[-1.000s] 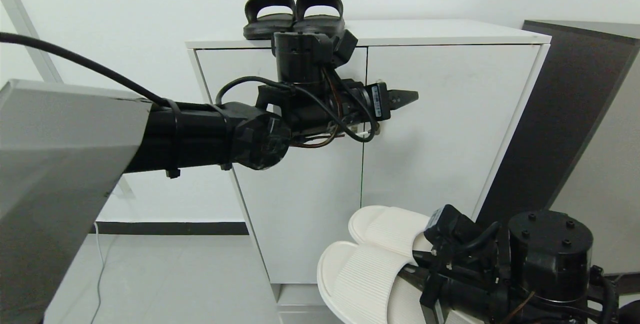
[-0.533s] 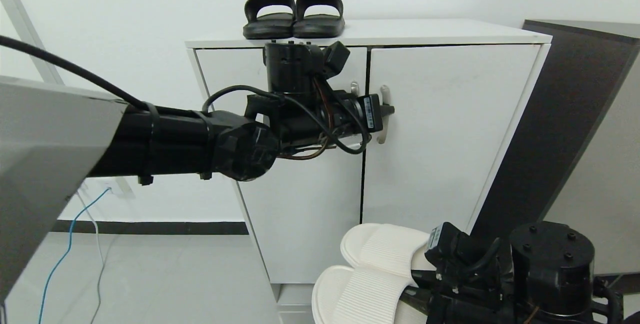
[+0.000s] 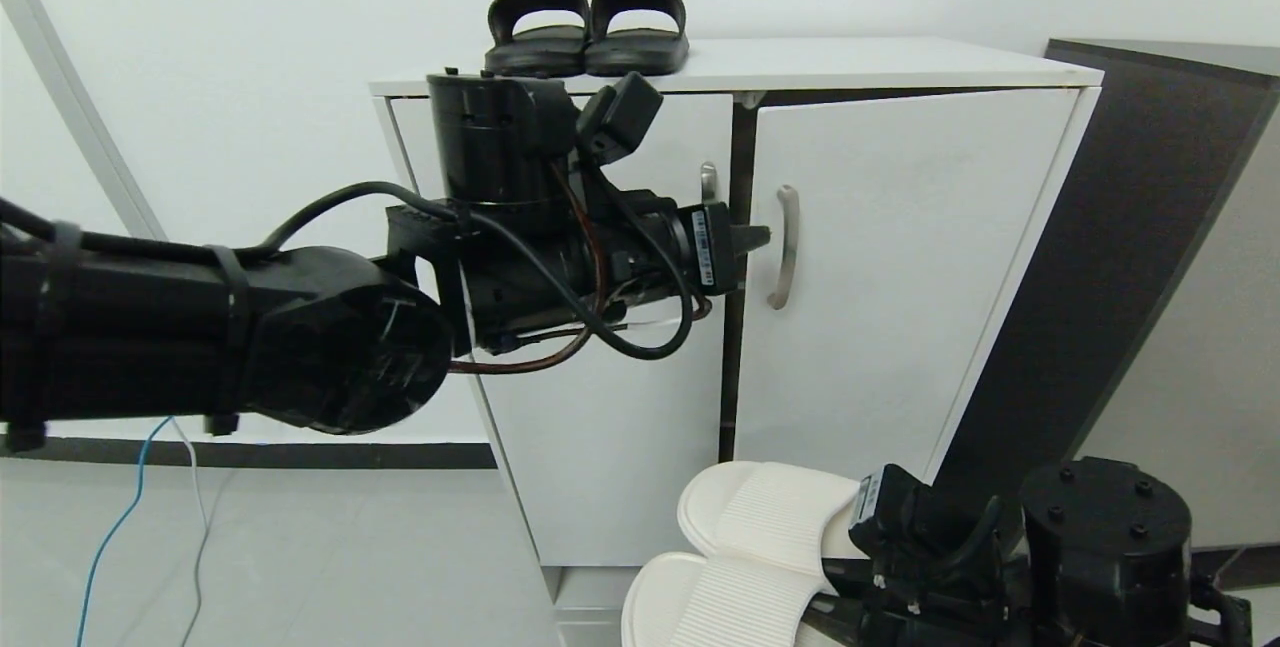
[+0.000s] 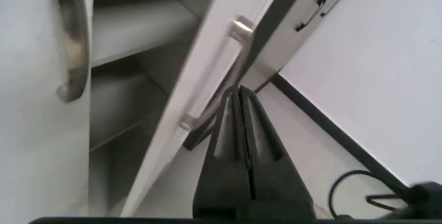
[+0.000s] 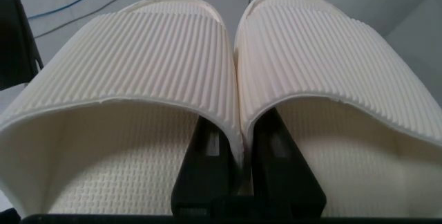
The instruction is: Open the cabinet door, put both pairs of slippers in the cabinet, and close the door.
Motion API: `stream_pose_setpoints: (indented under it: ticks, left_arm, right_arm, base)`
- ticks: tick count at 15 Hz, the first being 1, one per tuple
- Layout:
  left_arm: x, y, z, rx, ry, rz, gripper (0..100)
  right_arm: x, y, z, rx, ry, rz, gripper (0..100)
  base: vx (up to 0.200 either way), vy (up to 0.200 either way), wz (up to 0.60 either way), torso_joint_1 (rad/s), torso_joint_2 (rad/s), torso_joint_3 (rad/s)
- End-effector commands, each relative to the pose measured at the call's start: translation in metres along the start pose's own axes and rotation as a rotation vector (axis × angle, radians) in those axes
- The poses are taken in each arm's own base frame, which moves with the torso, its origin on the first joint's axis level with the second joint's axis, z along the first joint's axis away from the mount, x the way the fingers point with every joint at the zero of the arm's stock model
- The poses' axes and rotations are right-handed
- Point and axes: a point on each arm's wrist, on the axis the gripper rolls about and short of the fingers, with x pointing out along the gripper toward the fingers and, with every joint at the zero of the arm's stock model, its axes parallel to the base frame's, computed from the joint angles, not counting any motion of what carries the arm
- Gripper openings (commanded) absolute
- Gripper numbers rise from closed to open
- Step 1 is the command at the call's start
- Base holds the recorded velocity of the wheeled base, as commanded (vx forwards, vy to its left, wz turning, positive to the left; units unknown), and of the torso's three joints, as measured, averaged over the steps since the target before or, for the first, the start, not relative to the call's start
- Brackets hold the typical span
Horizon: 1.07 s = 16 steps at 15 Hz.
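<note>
The white cabinet (image 3: 900, 67) has its right door (image 3: 900, 277) ajar, with a dark gap along the inner edge. My left gripper (image 3: 755, 239) is shut, its tips right beside that door's metal handle (image 3: 783, 247). In the left wrist view the shut fingertips (image 4: 239, 96) lie against the handle (image 4: 210, 79). A black pair of slippers (image 3: 588, 27) rests on the cabinet top. Low in front of the cabinet, my right gripper (image 5: 238, 158) is shut on the adjoining inner walls of the white slippers (image 3: 760, 527), held side by side (image 5: 159, 65).
The left door (image 3: 600, 447) stays closed, its handle (image 3: 708, 182) beside the gap. Shelves (image 4: 138, 30) show inside the opening. A dark panel (image 3: 1130, 247) stands against the cabinet's right side. Blue and white cables (image 3: 120, 517) trail on the floor at left.
My left gripper has drawn back leftward and the right door has swung from closed to ajar. The right arm with the white slippers has sunk lower.
</note>
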Motion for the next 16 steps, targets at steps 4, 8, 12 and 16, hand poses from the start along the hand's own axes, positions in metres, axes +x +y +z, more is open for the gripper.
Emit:
stream_pose_setpoints:
  ticks: [4, 8, 12, 16]
  left_arm:
    - [-0.016, 0.011, 0.017, 0.004, -0.065, 0.067, 0]
    - [0.007, 0.029, 0.02, -0.032, -0.081, 0.088, 0]
    - [0.033, 0.039, 0.02, -0.027, -0.093, 0.08, 0]
    - [0.042, 0.037, 0.016, -0.027, -0.087, 0.066, 0]
  right_arm:
    - [0.0, 0.003, 0.001, -0.006, -0.002, 0.013, 0]
    - [0.0, 0.004, 0.001, -0.016, -0.002, 0.01, 0]
    - [-0.001, 0.005, -0.001, -0.023, 0.004, 0.015, 0]
    - [0.0, 0.008, -0.002, -0.025, 0.011, 0.025, 0]
  base:
    - [0.0, 0.0, 0.0, 0.0, 0.0, 0.0]
    - [0.0, 0.0, 0.0, 0.0, 0.0, 0.0]
    - [0.0, 0.0, 0.0, 0.0, 0.0, 0.0]
    - [0.0, 0.0, 0.0, 0.0, 0.0, 0.0]
